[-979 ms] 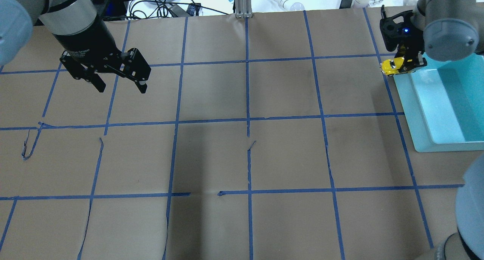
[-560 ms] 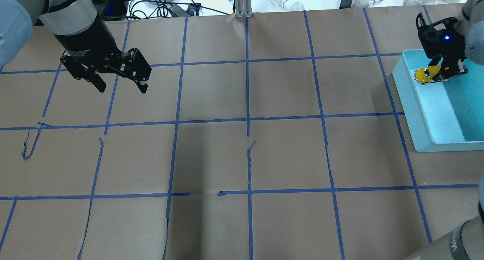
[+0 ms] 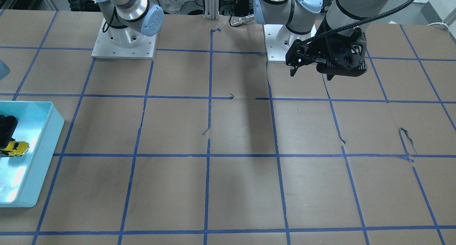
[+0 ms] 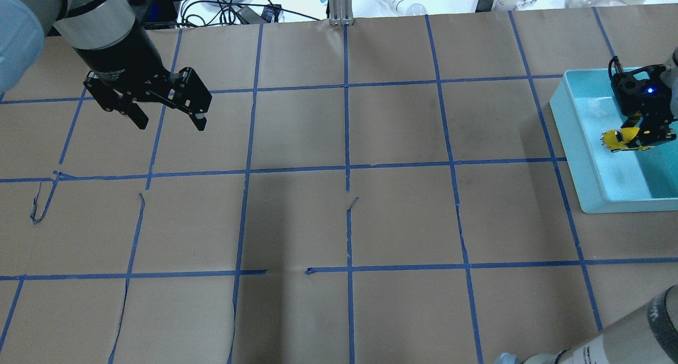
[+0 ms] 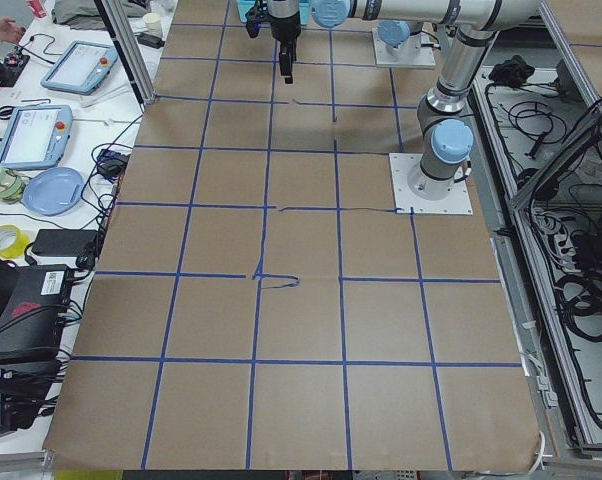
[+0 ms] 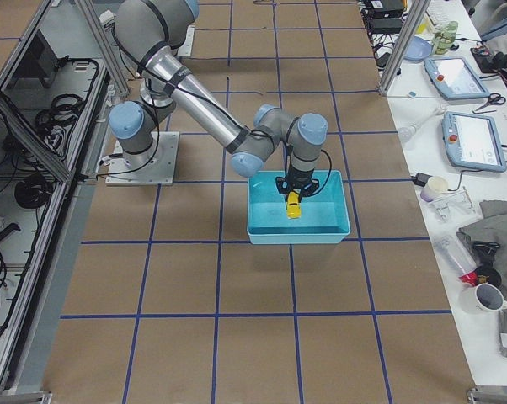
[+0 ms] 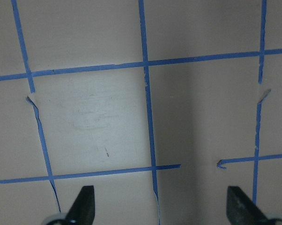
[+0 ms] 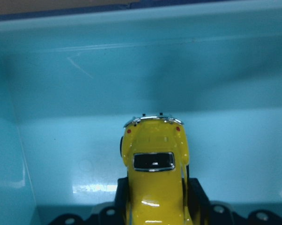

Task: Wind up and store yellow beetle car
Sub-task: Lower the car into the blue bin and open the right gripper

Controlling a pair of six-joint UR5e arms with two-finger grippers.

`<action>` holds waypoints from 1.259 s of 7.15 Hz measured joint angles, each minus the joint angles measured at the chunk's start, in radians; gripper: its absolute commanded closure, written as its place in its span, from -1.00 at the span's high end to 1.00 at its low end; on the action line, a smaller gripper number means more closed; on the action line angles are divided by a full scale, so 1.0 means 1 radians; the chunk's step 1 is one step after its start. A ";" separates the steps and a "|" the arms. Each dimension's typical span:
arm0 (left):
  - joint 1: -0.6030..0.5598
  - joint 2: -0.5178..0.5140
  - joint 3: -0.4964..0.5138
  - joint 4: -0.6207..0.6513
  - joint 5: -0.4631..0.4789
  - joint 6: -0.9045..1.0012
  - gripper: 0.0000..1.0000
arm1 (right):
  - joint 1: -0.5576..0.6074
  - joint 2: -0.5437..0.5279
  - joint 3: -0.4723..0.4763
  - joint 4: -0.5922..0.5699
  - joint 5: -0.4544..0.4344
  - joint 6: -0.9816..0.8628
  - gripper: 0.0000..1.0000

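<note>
Yellow beetle car (image 4: 621,139): clamped between the fingers of the right gripper (image 4: 640,138), inside the teal bin (image 4: 574,141), clear of every wall. Left gripper (image 4: 170,124): jaws spread wide, empty, above the brown paper-covered table (image 4: 339,221).

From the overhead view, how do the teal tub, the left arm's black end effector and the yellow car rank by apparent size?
1. teal tub, though partly cropped.
2. left end effector, raised toward the camera, so it looks enlarged.
3. yellow beetle car, clearly smallest.
</note>
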 measured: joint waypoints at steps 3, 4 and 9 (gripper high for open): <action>0.000 0.000 0.000 0.000 0.001 0.001 1.00 | -0.001 0.024 0.008 -0.016 -0.007 0.004 1.00; 0.000 -0.001 0.000 0.000 0.001 0.001 1.00 | -0.001 0.022 0.008 -0.014 -0.007 0.005 1.00; 0.003 -0.003 0.000 0.002 0.003 0.005 1.00 | 0.000 -0.056 -0.008 0.041 -0.001 0.007 1.00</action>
